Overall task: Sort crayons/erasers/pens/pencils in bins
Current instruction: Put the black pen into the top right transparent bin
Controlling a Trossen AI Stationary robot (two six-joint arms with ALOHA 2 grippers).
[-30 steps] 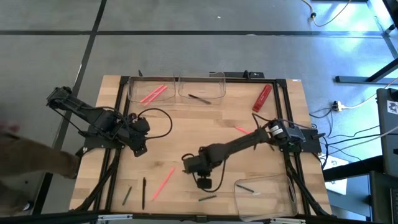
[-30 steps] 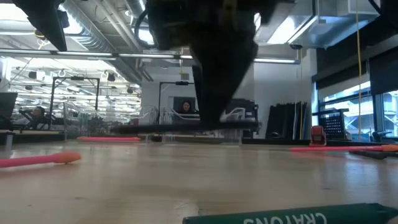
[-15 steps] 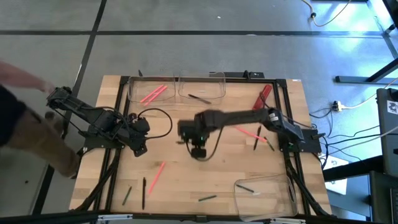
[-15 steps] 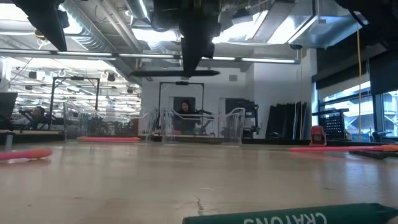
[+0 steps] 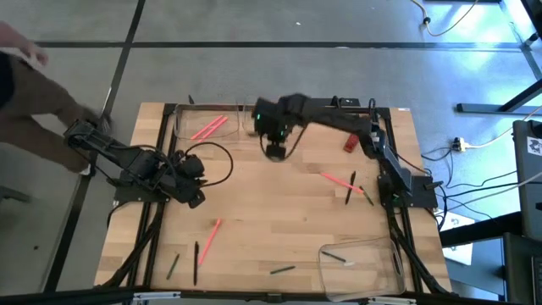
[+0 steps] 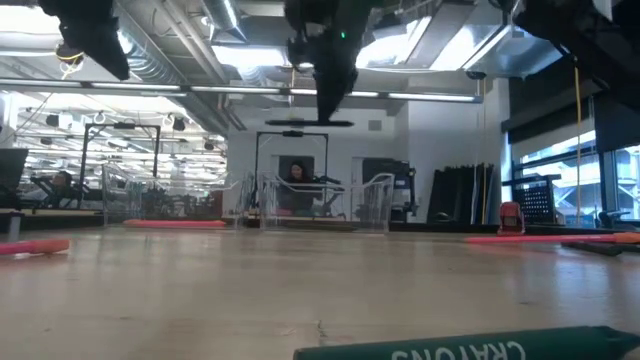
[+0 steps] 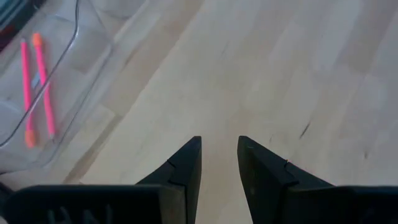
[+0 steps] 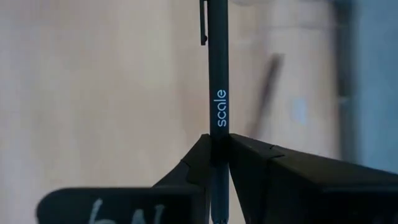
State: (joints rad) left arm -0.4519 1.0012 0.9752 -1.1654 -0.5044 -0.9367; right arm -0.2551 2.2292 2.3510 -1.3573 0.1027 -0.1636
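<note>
Right tool (image 8: 214, 163) grips a dark pen (image 8: 218, 74) marked "scale" between its closed fingers, held up over the far edge of the counter (image 5: 279, 212) right by the middle clear bin (image 5: 292, 108). Left tool (image 7: 219, 158) waits raised at the counter's left side, its fingers a narrow gap apart, near the bin (image 7: 59, 87) holding two pink crayons (image 7: 37, 87).

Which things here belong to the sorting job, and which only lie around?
Job:
- pen in the right hand
- loose on the table: pink stick, black stick, green stick
- bins

Lying about:
- cable by the left arm
- person beside the table
</note>
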